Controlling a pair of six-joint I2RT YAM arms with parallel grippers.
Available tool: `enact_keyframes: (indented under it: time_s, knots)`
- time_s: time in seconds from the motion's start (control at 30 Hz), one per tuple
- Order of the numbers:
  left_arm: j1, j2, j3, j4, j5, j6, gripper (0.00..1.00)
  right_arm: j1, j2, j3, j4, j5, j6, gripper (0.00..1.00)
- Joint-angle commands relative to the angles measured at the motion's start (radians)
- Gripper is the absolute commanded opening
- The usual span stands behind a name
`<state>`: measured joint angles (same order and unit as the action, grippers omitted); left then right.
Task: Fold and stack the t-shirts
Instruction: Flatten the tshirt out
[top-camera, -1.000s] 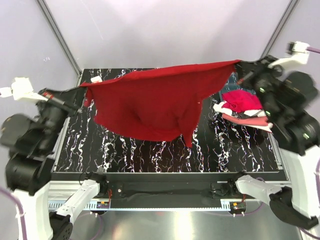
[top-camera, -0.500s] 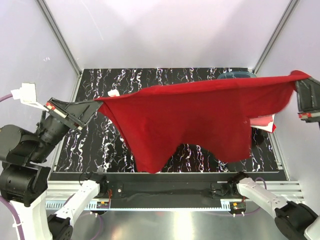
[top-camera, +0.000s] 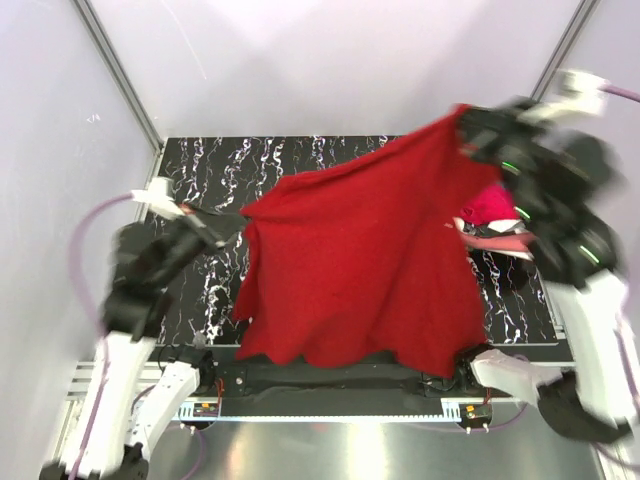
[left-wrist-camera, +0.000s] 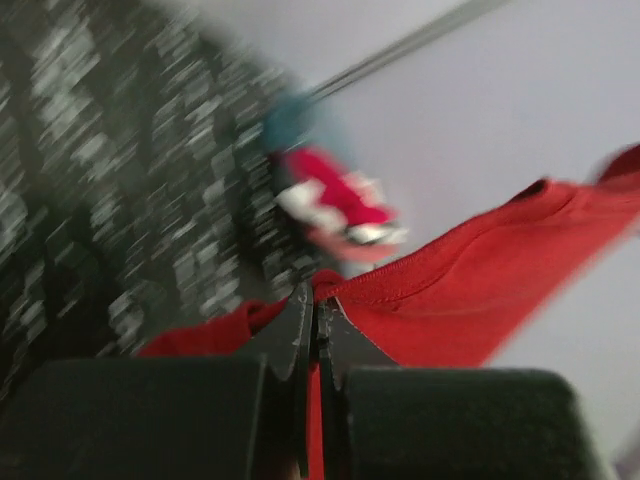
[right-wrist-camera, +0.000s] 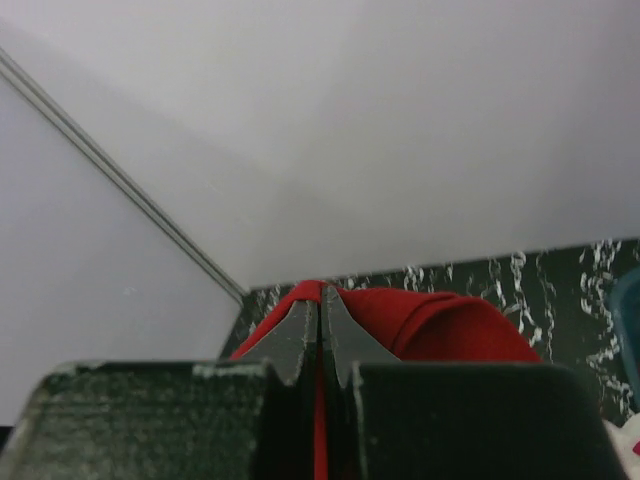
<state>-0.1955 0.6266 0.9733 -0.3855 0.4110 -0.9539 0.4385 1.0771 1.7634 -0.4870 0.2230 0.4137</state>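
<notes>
Deep red t-shirt (top-camera: 360, 270) hangs midair over the bench (top-camera: 200, 160), now drooping toward the near edge instead of stretched wide. Left hand (top-camera: 232, 218) and right hand (top-camera: 466, 124) each clench a top corner. Looks like a flick before laying it flat.

Both arms are lifted and look pretty smeared in the top view. The left arm (top-camera: 140, 270) rises from its base at the near left, wrist bent so the left claw (top-camera: 228, 220) points inward to the right. The right arm (top-camera: 565, 210) stands tall on the right side, and the right claw (top-camera: 468, 125) is aimed left, sitting farther back than the left one. In both wrist views the fingers are squeezed tight together, each claw pinching an edge of the deep red t-shirt (top-camera: 360, 260).
</notes>
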Motion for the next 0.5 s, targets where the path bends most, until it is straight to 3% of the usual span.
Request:
enact_keyframes:
  time_s: [0.0, 0.17, 0.2, 0.23, 0.27, 0.33, 0.37, 0.43, 0.47]
  knots:
    - [0.008, 0.061, -0.215, 0.163, -0.076, -0.008, 0.0, -0.004, 0.188, -0.07, 0.111, -0.101, 0.023, 0.0]
    - [0.008, 0.175, -0.379, 0.351, -0.23, -0.025, 0.0, -0.004, 0.522, -0.032, 0.166, -0.174, -0.012, 0.0]
    - [0.01, 0.233, -0.41, 0.405, -0.28, -0.045, 0.0, -0.004, 0.638, 0.02, 0.177, -0.181, -0.032, 0.0]
    - [0.013, 0.234, -0.418, 0.424, -0.308, -0.058, 0.0, -0.004, 0.639, 0.059, 0.18, -0.185, -0.041, 0.0]
    - [0.018, 0.304, -0.418, 0.439, -0.334, -0.071, 0.0, -0.004, 0.772, 0.109, 0.18, -0.189, -0.042, 0.0]
    - [0.045, 0.381, -0.392, 0.456, -0.38, -0.123, 0.0, -0.001, 0.924, 0.353, 0.115, -0.217, -0.043, 0.0]
    - [0.065, 0.454, -0.378, 0.451, -0.408, -0.161, 0.0, 0.003, 1.099, 0.604, 0.073, -0.244, -0.046, 0.0]
    - [0.138, 0.511, -0.329, 0.429, -0.457, -0.192, 0.0, 0.023, 1.295, 0.93, -0.086, -0.249, -0.059, 0.0]
    - [0.165, 0.539, -0.317, 0.412, -0.539, -0.206, 0.0, 0.029, 1.468, 1.094, -0.119, -0.246, -0.065, 0.0]
